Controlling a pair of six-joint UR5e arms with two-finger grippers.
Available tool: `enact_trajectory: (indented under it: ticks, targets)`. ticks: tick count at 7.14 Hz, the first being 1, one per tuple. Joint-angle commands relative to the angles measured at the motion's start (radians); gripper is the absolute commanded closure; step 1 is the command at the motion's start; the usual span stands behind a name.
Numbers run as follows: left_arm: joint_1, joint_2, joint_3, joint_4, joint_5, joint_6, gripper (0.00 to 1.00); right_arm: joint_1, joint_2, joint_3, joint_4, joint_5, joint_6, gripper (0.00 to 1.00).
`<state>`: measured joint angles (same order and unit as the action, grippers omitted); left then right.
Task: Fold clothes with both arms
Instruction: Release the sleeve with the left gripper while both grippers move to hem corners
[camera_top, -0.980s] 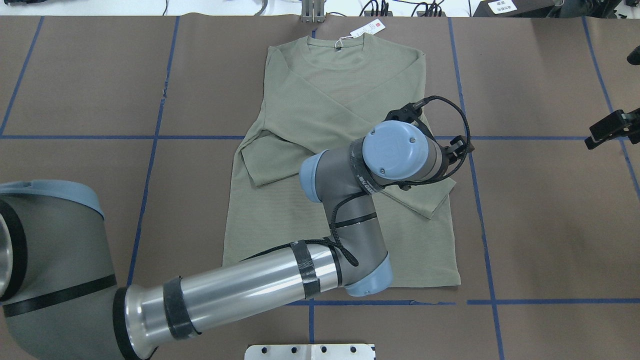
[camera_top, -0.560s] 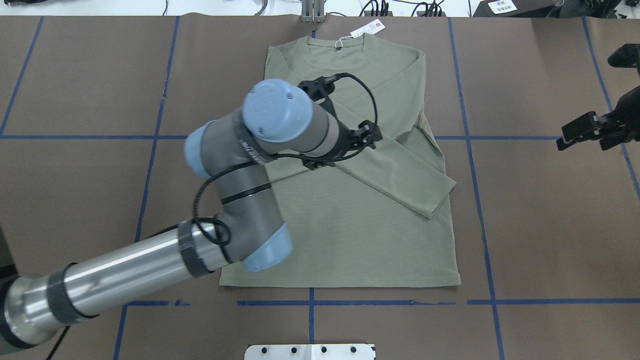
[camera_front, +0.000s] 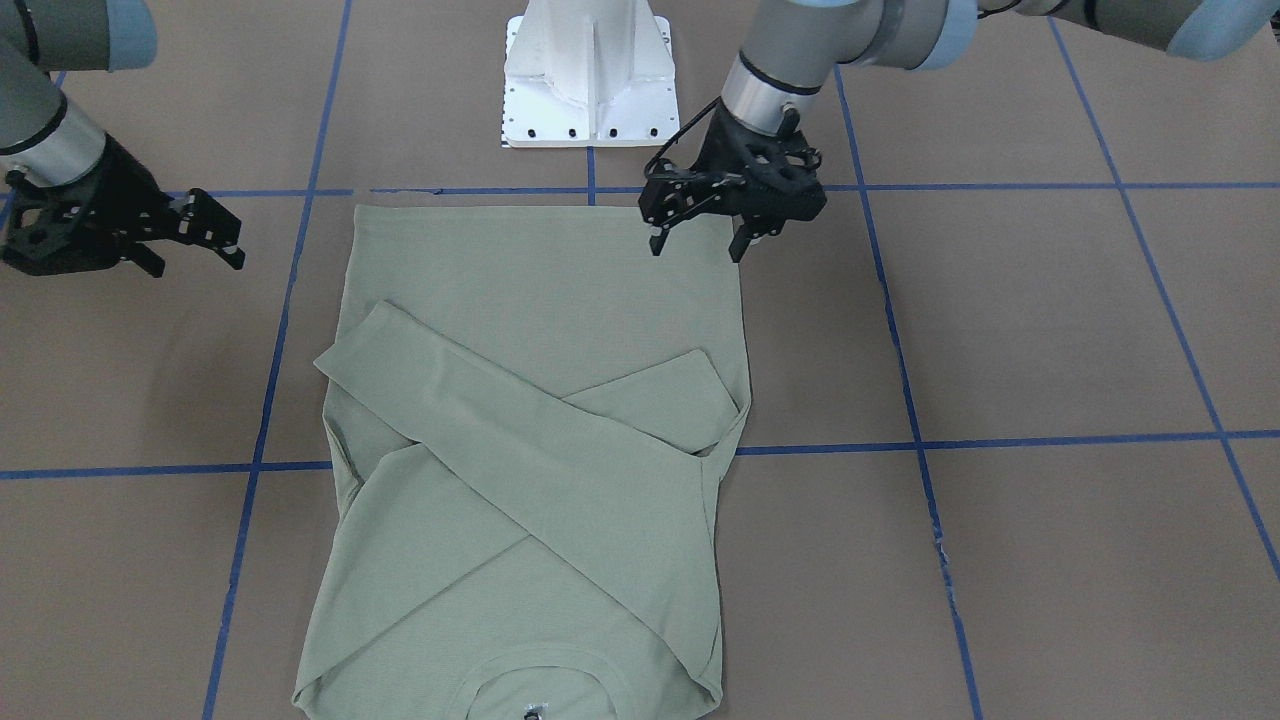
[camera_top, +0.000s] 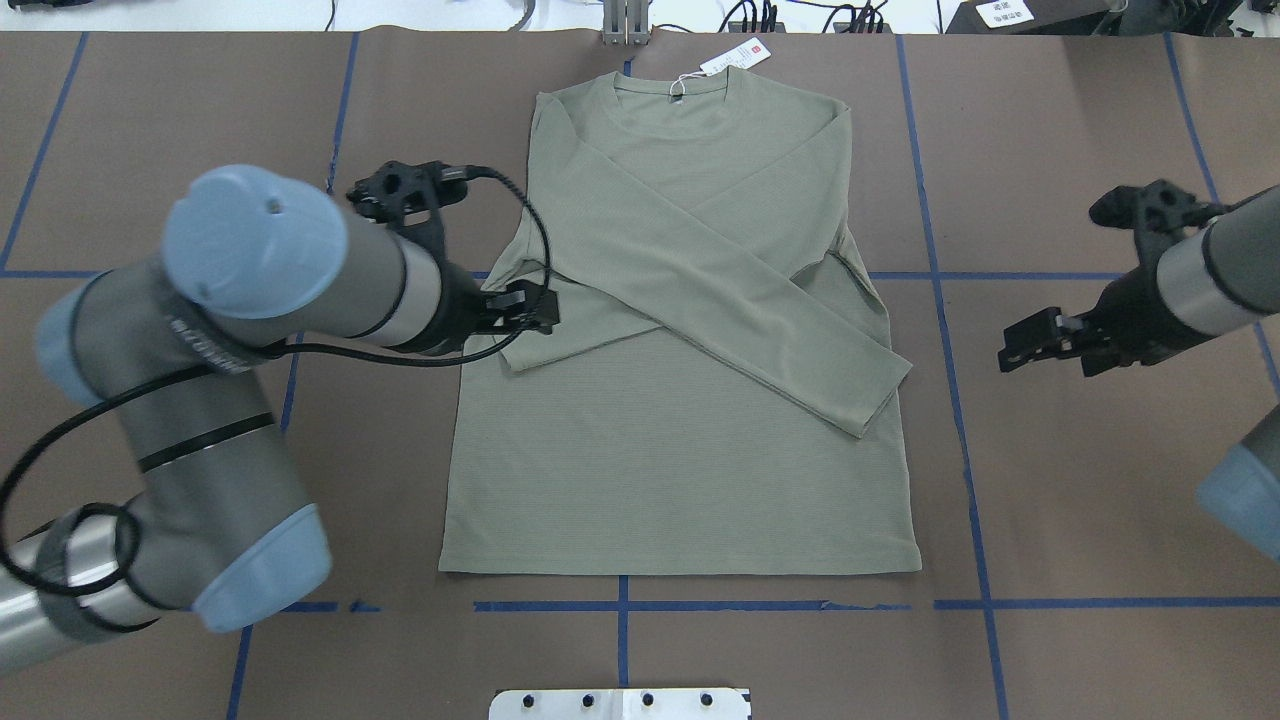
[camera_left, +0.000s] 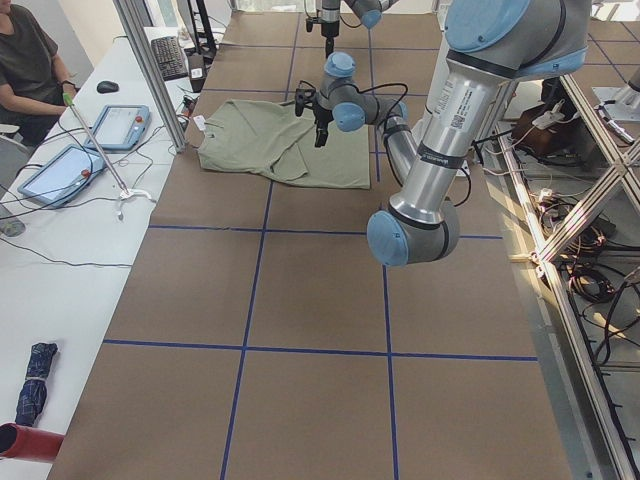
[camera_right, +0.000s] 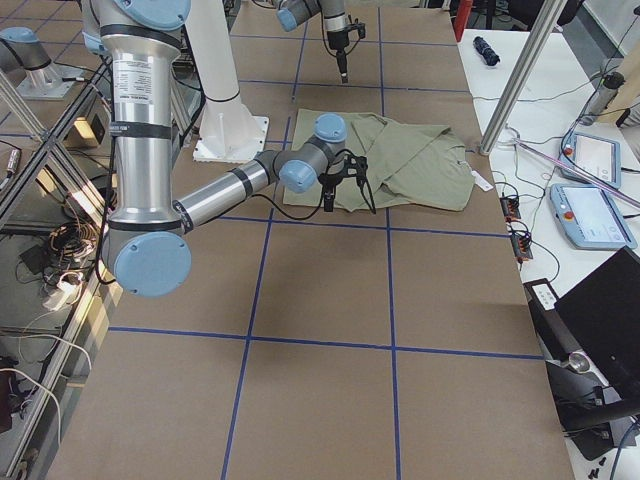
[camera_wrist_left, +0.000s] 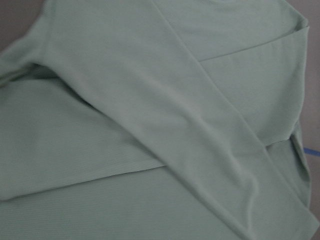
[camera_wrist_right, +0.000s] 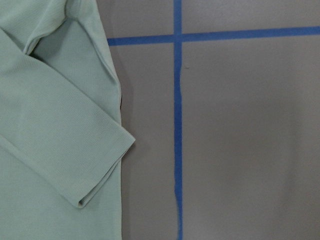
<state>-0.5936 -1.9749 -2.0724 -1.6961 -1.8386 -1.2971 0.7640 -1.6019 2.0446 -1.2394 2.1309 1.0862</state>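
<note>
Here, a brown surface (camera_top: 1100, 500) carries a sage-green long-sleeved shirt (camera_top: 680, 470) lying flat at its middle, in no container, both sleeves crossed over the chest, seemingly ready for the body fold. The left tool (camera_front: 697, 243) hovers, parted and empty, above the shirt's left edge, while the right tool (camera_top: 1045, 352), also spread and empty, hangs well off the right side; a white hang tag (camera_top: 736, 56) lies by the collar.
</note>
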Motion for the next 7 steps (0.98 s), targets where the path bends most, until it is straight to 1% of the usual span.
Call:
enact_trajectory:
  ticks: [1,3,6,7]
  targets:
    - [-0.003,0.102,-0.083,0.012,0.002,0.032,0.0,-0.241,-0.018,0.031,0.047,-0.185,0.195,0.0]
    - [-0.002,0.093,-0.091,0.012,0.004,0.024,0.0,-0.375,-0.018,0.016,0.048,-0.293,0.263,0.0]
    - [0.003,0.087,-0.089,0.012,0.002,0.022,0.0,-0.405,-0.001,-0.041,0.051,-0.289,0.265,0.03]
    - [0.003,0.087,-0.087,0.012,0.004,0.022,0.0,-0.407,0.003,-0.041,0.051,-0.287,0.267,0.06]
